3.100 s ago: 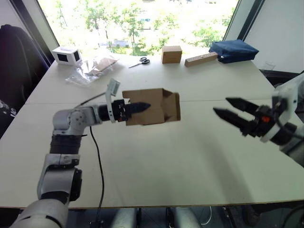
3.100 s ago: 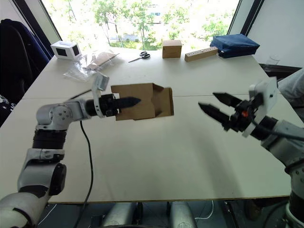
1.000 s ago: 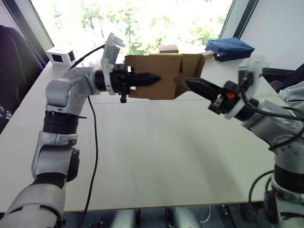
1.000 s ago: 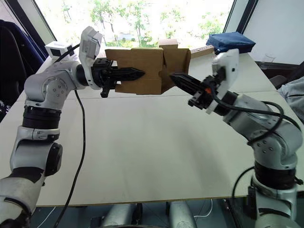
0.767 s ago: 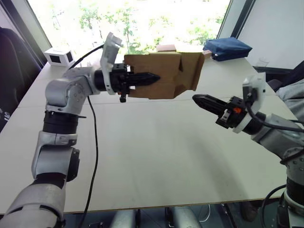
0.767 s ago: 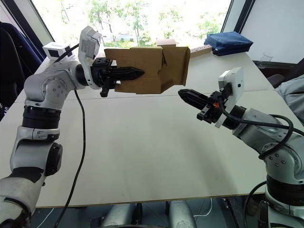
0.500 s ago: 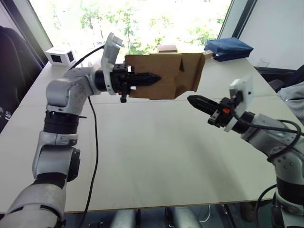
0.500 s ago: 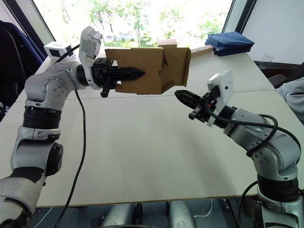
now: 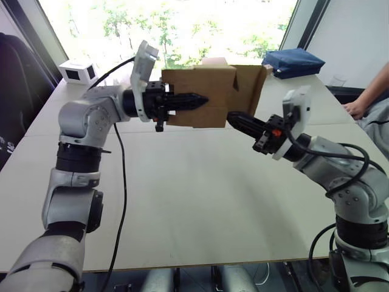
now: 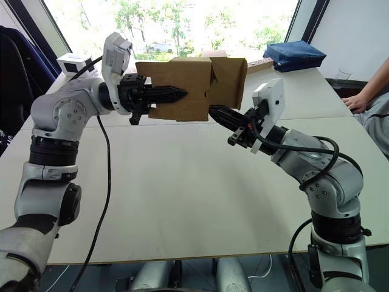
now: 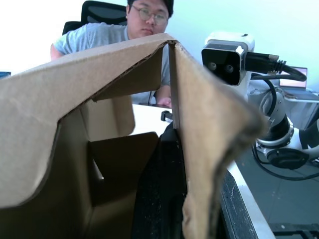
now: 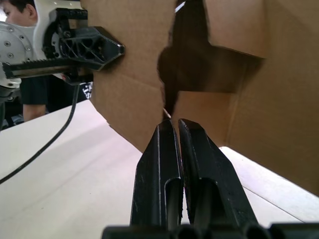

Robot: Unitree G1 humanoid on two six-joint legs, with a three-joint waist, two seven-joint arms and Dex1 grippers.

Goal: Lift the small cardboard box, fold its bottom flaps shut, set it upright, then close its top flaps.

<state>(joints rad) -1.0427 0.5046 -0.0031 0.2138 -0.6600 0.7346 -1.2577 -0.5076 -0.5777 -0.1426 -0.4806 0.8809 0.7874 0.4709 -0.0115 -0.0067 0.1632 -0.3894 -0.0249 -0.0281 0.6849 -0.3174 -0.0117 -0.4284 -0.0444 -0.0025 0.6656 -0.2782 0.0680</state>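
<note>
Closing in since half a second ago, the right gripper [image 10: 214, 111], fingers pressed together and empty, now reaches the lower edge of the small cardboard box [image 10: 188, 88], held high above the table [image 10: 182, 194] toward its far edge. Left gripper [image 10: 176, 93], arm outstretched, clamps one wall. Plain brown, unprinted, the box lies sideways, bottom flaps [image 10: 230, 79] splayed toward the right arm.

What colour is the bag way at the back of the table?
The bag is dark blue. It shows best in the right eye view.
</note>
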